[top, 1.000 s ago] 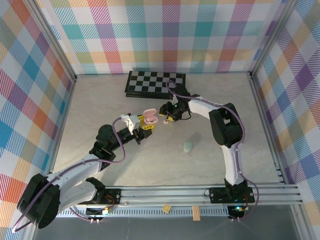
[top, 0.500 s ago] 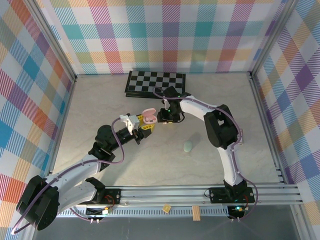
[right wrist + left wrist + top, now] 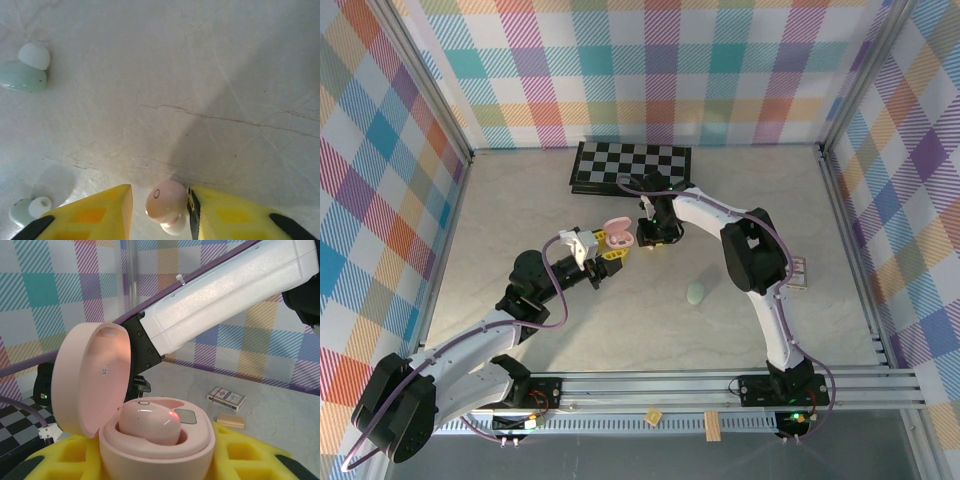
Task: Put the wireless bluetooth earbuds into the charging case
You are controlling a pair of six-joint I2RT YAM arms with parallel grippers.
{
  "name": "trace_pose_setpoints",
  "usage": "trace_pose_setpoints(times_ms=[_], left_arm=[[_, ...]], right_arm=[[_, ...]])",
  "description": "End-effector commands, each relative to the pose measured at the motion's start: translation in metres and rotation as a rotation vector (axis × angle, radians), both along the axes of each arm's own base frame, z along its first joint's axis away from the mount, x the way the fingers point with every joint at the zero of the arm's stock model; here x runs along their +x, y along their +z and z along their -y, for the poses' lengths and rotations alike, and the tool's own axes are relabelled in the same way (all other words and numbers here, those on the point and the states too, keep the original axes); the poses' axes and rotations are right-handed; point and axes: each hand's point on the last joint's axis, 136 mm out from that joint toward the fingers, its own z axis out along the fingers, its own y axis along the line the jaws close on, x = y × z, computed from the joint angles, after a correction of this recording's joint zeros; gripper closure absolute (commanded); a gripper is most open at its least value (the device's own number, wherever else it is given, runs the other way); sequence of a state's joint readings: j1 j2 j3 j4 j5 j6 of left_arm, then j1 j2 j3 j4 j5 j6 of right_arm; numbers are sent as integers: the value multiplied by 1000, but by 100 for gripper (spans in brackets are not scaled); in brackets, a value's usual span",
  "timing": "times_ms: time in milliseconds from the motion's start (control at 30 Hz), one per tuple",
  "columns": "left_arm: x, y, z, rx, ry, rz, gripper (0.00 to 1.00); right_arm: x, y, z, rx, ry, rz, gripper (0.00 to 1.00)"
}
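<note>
My left gripper [image 3: 609,251] is shut on the pink charging case [image 3: 618,232], held above the table with its lid open. In the left wrist view the case [image 3: 165,452] sits between the yellow pads, with one pink earbud [image 3: 149,422] seated in it. My right gripper [image 3: 649,238] is down at the table just right of the case. Its jaws stand on either side of a second pink earbud [image 3: 166,201]. The right finger [image 3: 235,215] touches this earbud and a small gap separates it from the left finger [image 3: 95,215]. Two pale green earbuds [image 3: 20,76] [image 3: 22,210] lie on the table to its left.
A pale green pebble-shaped case [image 3: 696,293] lies right of centre. A folded chessboard [image 3: 630,167] sits at the back. A small card box [image 3: 800,272] and a wooden block [image 3: 231,420] lie at the right. The right arm's white link [image 3: 235,295] lies to the right of the pink case.
The right arm has swung left and the jaws have narrowed around the pink earbud on the table. The left arm and the pink case have stayed still.
</note>
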State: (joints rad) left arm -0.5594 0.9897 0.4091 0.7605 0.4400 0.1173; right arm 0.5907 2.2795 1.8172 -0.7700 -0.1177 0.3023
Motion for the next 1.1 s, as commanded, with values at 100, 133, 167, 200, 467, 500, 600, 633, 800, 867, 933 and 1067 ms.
trace_pose_setpoints(times_ms=[100,133,167,200,467,500,600,633,800,867,933,1067], left_arm=[[-5,11,-2,-18,-9,38,68],[-5,10,-2,-17,-8,37,68],[-5,12,-2,-18,-9,41,68],[-5,11,-3,-17,-8,39,68],[-7,8,-4,-6,-8,32,68],[-7,8,-4,-6,-7,32,68],[-8,9,-4,-7,-9,33,68],[-8,9,-4,-7,-9,34,68],[-9,10,-3,-6,-16,36,68],[-8,10,-3,-5,-17,37,67],[-8,10,-2,-4,-18,37,68],[-7,10,-1,-5,-22,35,68]], right_arm=[[0,-13,10,-64,0,-13,71],[-1,-10,10,-62,2,-10,72],[-1,-7,11,-59,3,-6,74],[-2,-3,11,-57,4,-2,74],[-32,23,29,-38,28,20,74],[-37,24,33,-44,31,19,74],[-56,21,50,-78,40,4,74],[-63,19,56,-95,42,-5,74],[-88,4,82,-171,52,-42,73],[-94,-3,88,-196,62,-55,73],[-94,-9,95,-234,67,-59,73],[-91,-12,100,-277,73,-51,73]])
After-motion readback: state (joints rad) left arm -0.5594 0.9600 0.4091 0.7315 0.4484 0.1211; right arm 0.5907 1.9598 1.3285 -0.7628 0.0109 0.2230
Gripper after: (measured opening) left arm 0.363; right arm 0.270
